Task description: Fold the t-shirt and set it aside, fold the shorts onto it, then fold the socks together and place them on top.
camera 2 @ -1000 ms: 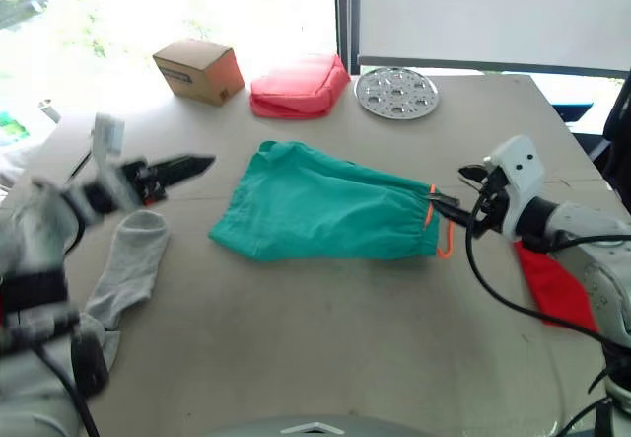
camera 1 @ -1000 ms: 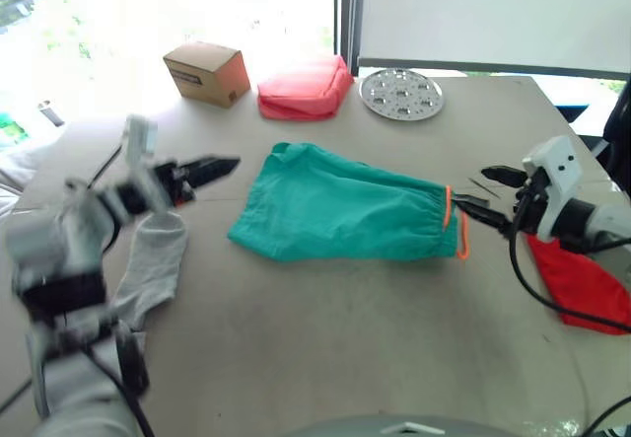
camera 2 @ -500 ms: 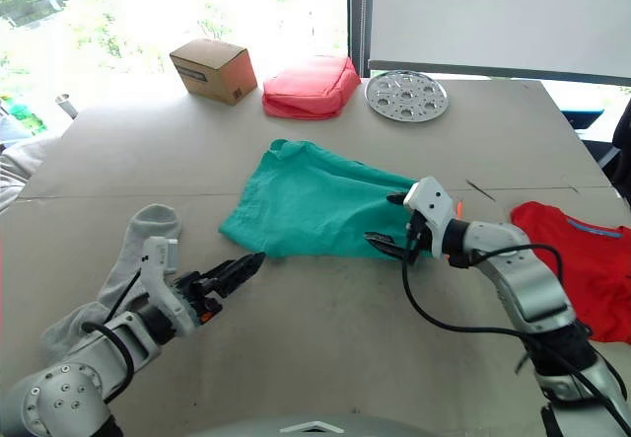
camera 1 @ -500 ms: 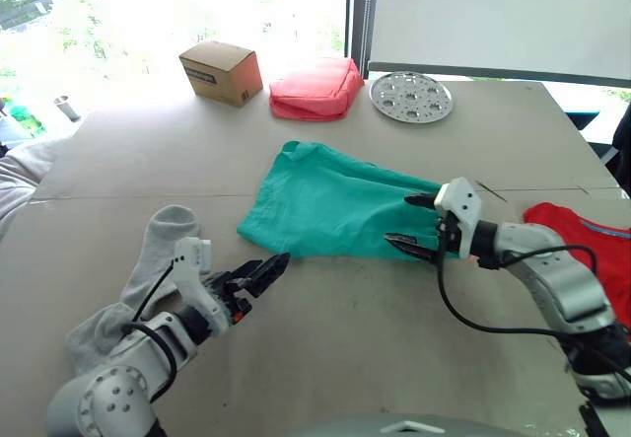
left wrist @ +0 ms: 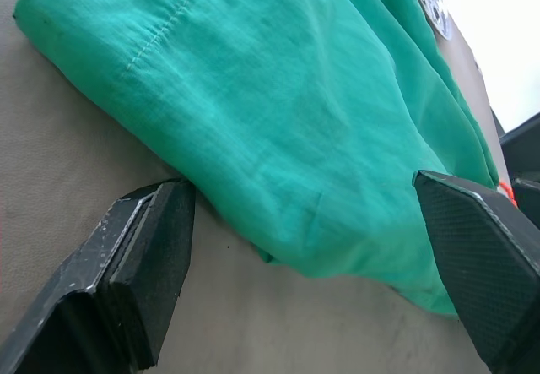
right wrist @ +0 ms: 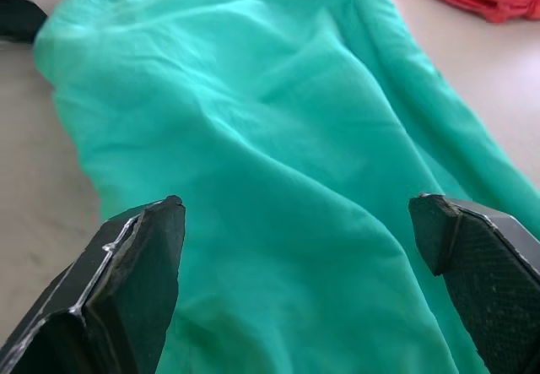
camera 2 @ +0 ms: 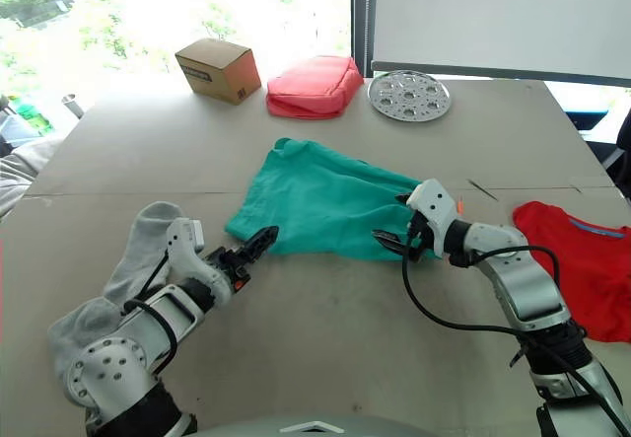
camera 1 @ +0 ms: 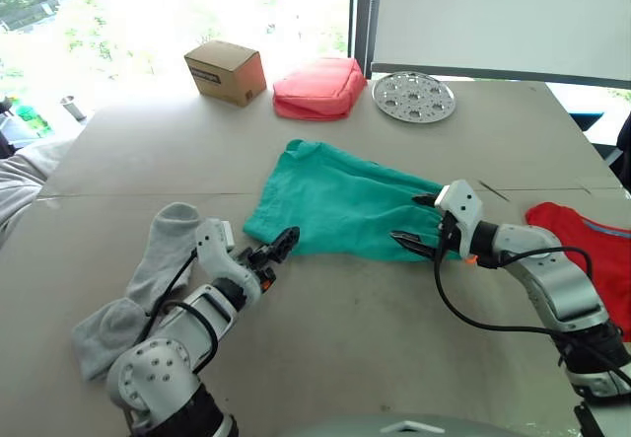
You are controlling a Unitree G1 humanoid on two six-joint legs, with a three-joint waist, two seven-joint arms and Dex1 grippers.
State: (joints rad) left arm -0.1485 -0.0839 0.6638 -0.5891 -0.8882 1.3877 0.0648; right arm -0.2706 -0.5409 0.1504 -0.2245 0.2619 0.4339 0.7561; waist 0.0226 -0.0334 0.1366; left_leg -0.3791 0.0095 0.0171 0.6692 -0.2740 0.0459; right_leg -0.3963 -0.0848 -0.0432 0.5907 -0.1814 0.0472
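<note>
Reaching for the shorts, both ends

Shorts point(camera 1: 340, 210) lie flat mid-table point(camera 1: 375, 348); soft, light, prob. floppy, so pinch at near corners. L gripper point(camera 1: 281, 245) at the left hem, R gripper point(camera 1: 419, 225) at the waistband end, both spread wide, empty. T-shirt point(camera 1: 592, 259) right, socks point(camera 1: 148, 279) left.

Socks point(camera 1: 148, 279) left — shorts point(camera 1: 340, 200) centre — t-shirt point(camera 1: 592, 259) right.
</note>
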